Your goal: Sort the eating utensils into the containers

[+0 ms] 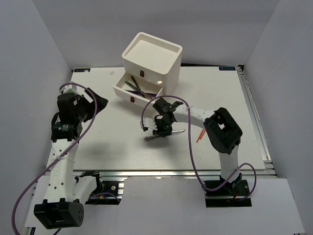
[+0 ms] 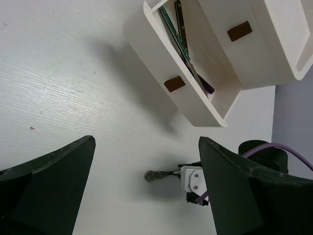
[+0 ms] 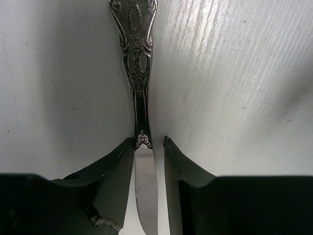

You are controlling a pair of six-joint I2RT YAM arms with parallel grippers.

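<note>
Right claw (image 1: 160,128) is down at the table (image 1: 112,147), straddling the silver knife (image 3: 138,73), which lies flat on the surface. In the wrist view the dark fingers (image 3: 110,169) stand apart either side of the blade, just below the ornate handle. A sliver of table shows between the blade and one finger; can't tell whether the other finger touches. It's not clamped. The handle runs straight out ahead of the claw and the blade runs back under it. Orange chopsticks (image 1: 200,136) lie on the table off to the claw's side past the blade tip, near the arm's elbow. Beyond the claw sits the white drawer unit (image 1: 151,54), with its lowest drawer (image 1: 128,93) pulled out toward the claw and showing a dark red pull (image 2: 174,83). Teal and purple utensils (image 2: 172,34) lie lengthwise inside it. Left claw (image 2: 146,142) hangs over bare table with its fingers spread wide and nothing between them. The open drawer is near, ahead of it, and the knife's handle end is in sight between its fingers. The surface is white with fine straight grain lines and a few small specks. An aluminium rail (image 1: 171,172) runs along the near edge, and another along the edge out past the right arm. Plain grey walls (image 1: 39,49) close in the far side and both flanks.
</note>
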